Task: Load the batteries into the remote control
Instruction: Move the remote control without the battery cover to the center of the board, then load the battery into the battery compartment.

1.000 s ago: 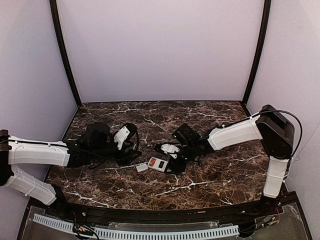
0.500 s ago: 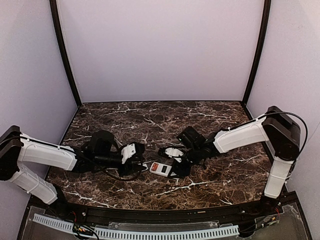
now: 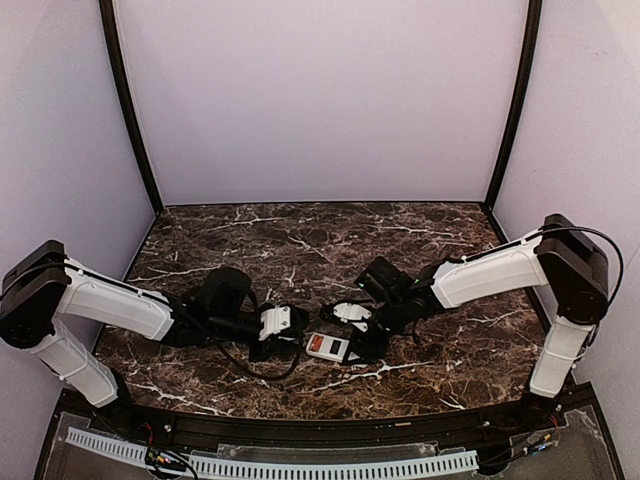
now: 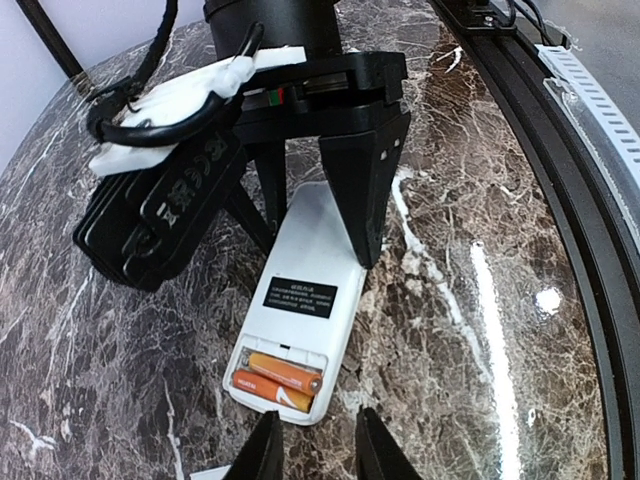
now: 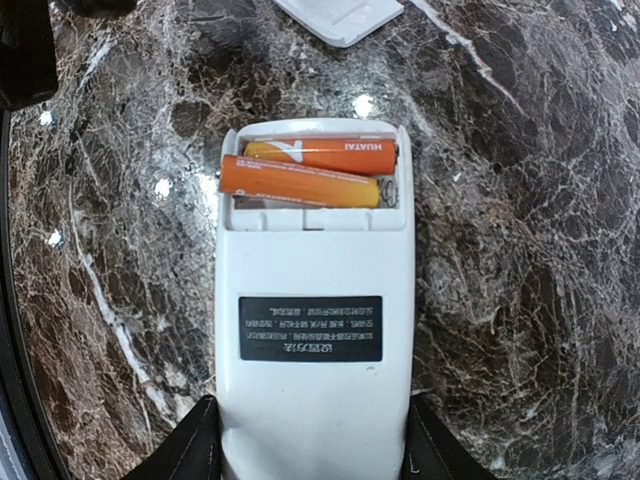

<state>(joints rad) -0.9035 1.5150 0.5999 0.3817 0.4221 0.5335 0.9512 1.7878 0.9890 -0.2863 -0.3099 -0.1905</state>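
Currently: remote [image 5: 312,300], back up on worktop [image 5: 520,250], frame centre, my right pincer [image 5: 310,445] clamped across its lower end. Both batteries [image 5: 300,180] sit in its upper end; one looks tilted. At bottom edge, my left pincer [image 4: 315,450], nearly together, empty: press the high end flat, gently.

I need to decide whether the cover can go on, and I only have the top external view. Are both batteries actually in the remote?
Observer: Yes. The right wrist view shows both batteries lying side by side in the open compartment of the remote control, which lies back up.
Operator: And where is the cover? I can't find it from above.
Observer: The cover plate lies loose on the table, just beyond the remote's battery end.
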